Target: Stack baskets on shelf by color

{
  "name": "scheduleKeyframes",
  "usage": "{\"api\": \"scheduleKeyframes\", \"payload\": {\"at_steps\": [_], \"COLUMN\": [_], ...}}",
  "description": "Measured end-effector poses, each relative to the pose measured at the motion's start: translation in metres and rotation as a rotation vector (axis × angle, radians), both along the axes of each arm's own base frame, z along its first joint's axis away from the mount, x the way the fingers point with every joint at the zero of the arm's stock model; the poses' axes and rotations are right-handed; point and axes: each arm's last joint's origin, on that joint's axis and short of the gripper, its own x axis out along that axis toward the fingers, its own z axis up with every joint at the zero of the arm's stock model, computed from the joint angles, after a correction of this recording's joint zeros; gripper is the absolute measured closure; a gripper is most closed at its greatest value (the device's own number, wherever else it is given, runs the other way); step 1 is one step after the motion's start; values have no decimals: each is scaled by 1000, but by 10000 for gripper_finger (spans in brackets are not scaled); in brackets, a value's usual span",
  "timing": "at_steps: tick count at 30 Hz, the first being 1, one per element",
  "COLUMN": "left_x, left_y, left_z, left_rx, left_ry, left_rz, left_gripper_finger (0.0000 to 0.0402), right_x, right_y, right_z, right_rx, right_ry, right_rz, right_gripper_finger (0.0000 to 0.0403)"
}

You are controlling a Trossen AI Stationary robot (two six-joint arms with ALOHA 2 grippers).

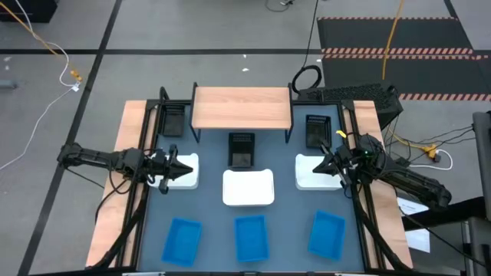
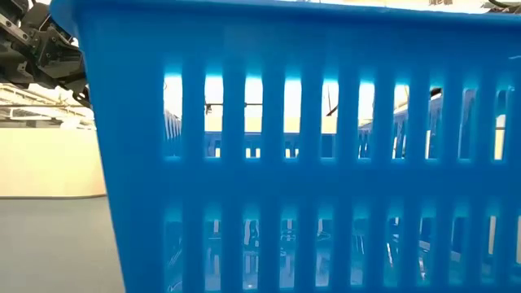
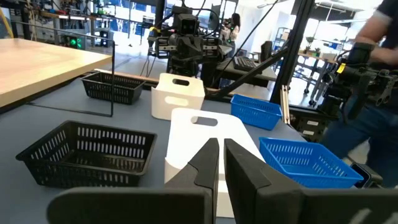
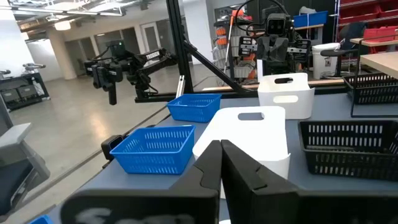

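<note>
Nine baskets laid out in rows by colour, shelf bare, both arms parked over the outer white baskets.

In the high view, going left to right: the left gripper [image 1: 178, 168], fingers pressed together on nothing, hovers over the left white basket [image 1: 184, 172] at centre-left; the middle white basket [image 1: 248, 188] sits at centre; the right gripper [image 1: 325, 163], likewise closed and empty, hangs above the right white basket [image 1: 314, 172]. Three slotted black baskets [image 1: 241, 149] line the row nearest the light-wood shelf [image 1: 242, 107] at upper centre (nothing stands on its smooth board yet), and three bright blue baskets [image 1: 249, 237] with ribbed plastic walls fill the bottom row. Grouping by colour likely readies each set for stacking, and the mirrored arms seem poised to begin with the solid-walled, handle-cut white ones.
</note>
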Motion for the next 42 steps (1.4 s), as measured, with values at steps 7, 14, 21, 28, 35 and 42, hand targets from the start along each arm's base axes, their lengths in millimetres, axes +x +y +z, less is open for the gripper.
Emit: {"api": "scheduleKeyframes", "payload": {"at_steps": [7,14,21,28,35,42], "left_x": [0,0,0,0,0,0], "left_y": [0,0,0,0,0,0], "left_z": [0,0,0,0,0,0], "left_rx": [0,0,0,0,0,0], "left_ry": [0,0,0,0,0,0], "left_rz": [0,0,0,0,0,0], "left_gripper_finger": [376,376,376,376,376,376], "right_x": [0,0,0,0,1,1], "right_y": [0,0,-1,-1,-5,-16], "right_z": [0,0,3,3,3,4], "right_rx": [0,-84,-175,-50,457,695], "right_ry": [0,-34,-92,-43,100,28], "right_rz": [0,-2,-35,-35,-185,-510], "right_gripper_finger": [403,403,403,403,403,403]}}
